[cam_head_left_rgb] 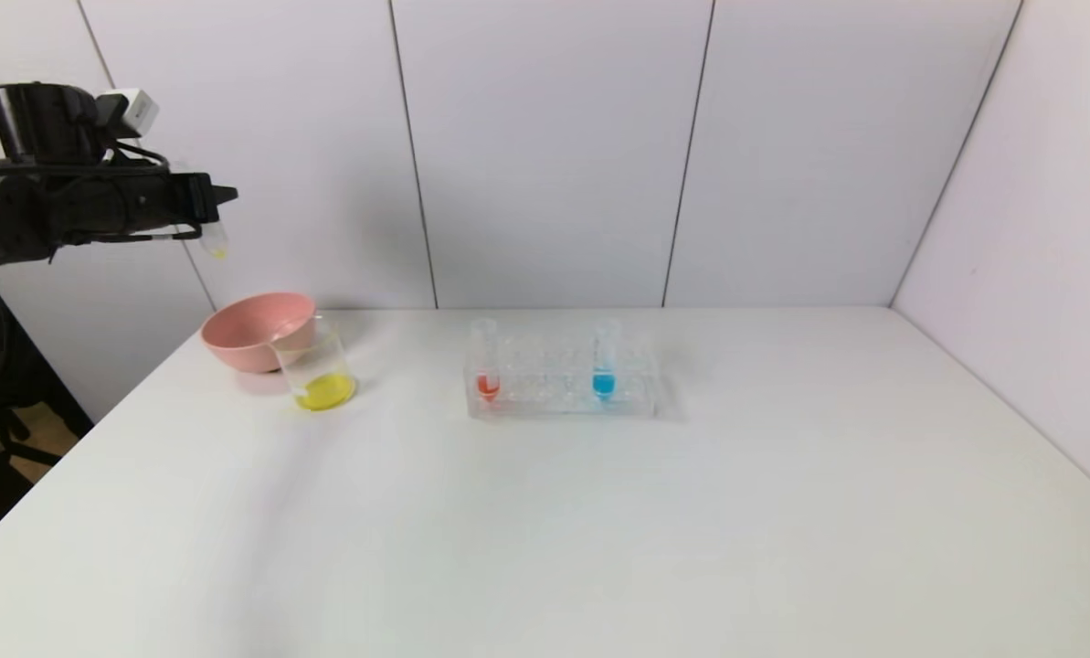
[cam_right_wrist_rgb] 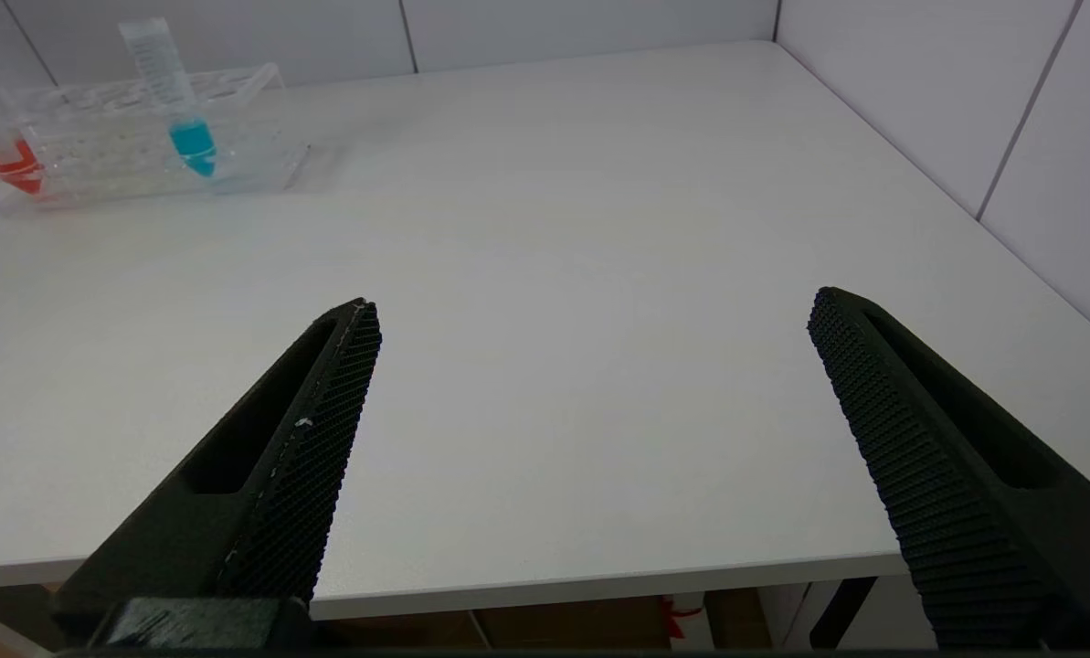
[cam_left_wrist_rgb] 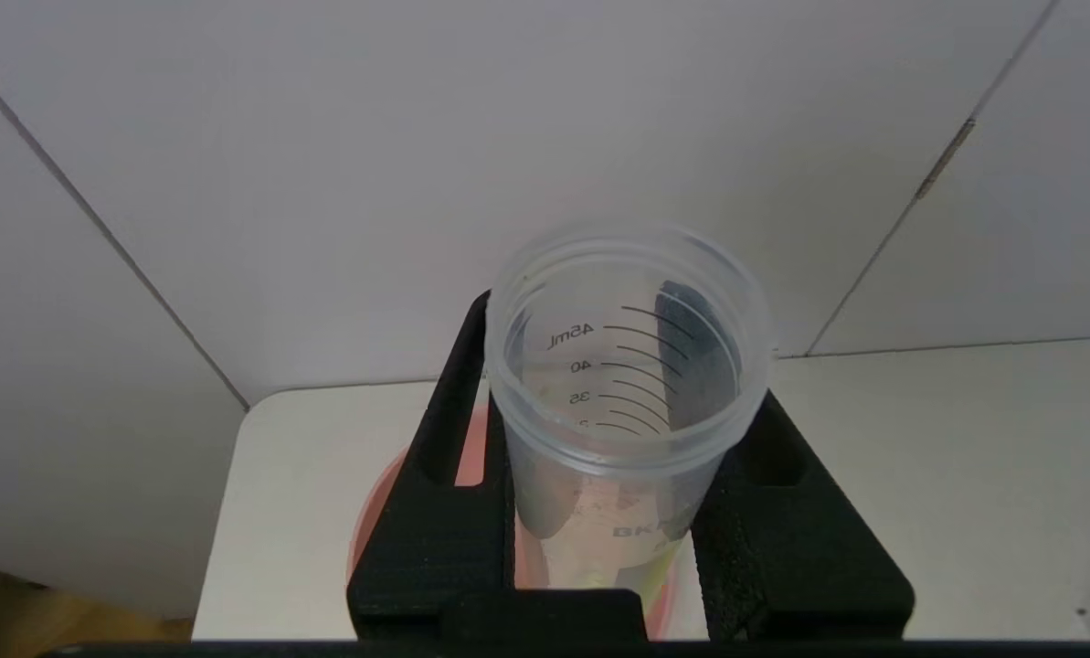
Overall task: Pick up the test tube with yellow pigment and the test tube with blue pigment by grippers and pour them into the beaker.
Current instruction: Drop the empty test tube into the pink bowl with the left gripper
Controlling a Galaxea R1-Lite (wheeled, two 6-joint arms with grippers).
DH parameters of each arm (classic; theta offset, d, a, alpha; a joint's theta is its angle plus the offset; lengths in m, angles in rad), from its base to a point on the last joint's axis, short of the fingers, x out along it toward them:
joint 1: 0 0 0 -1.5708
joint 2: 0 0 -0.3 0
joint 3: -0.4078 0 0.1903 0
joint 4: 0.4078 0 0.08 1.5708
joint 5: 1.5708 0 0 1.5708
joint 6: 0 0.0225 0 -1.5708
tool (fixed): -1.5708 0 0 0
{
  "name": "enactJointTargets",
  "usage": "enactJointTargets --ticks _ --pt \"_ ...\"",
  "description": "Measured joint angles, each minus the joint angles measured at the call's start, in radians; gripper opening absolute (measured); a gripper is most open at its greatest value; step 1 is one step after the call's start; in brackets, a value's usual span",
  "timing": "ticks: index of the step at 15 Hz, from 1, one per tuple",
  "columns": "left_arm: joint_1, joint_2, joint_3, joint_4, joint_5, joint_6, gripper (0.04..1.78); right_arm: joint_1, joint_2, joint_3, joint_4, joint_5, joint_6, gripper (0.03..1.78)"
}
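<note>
The yellow tube (cam_head_left_rgb: 213, 239) is held high in the air by the left tool (cam_head_left_rgb: 205, 208), above the pink bowl (cam_head_left_rgb: 254, 329) at the left back part of the table (cam_head_left_rgb: 599, 512). The tool is closed on it, one black finger on each side, as is seen in the left wrist view. Only a small yellow trace is left at the bottom of the tube; it looks almost empty. The beaker (cam_head_left_rgb: 316, 366) stands just beside the bowl, and a layer of yellow liquid is seen in it, so the yellow pour seems to be done.

The blue tube (cam_head_left_rgb: 605, 361) is in the clear rack (cam_head_left_rgb: 563, 384) at the middle of the table, and a red tube (cam_head_left_rgb: 485, 361) is at the other end of the rack. The right tool (cam_right_wrist_rgb: 590, 366) is wide open, low at the near edge of the table, well apart from the rack.

From here, some risks can be expected. The last drops may fall outside the beaker if the tube is carried away tilted. The light rack could be pushed or lifted if the blue tube is gripped off centre, and the red tube could be taken by mistake.
</note>
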Motion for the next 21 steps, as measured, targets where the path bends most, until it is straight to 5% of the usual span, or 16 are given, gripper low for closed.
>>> enactJointTargets --ticks 4,12,15,21 --pt "0.010 0.059 0.109 -0.188 -0.001 -0.003 0.54 0.000 0.000 0.000 0.000 0.000 0.000 1.71" --pt "0.004 0.088 0.184 -0.194 -0.004 0.008 0.58 0.000 0.000 0.000 0.000 0.000 0.000 1.71" --pt "0.005 0.087 0.188 -0.193 -0.004 0.008 0.85 0.000 0.000 0.000 0.000 0.000 0.000 1.71" --pt "-0.007 0.063 0.185 -0.227 0.007 0.009 1.65 0.000 0.000 0.000 0.000 0.000 0.000 1.71"
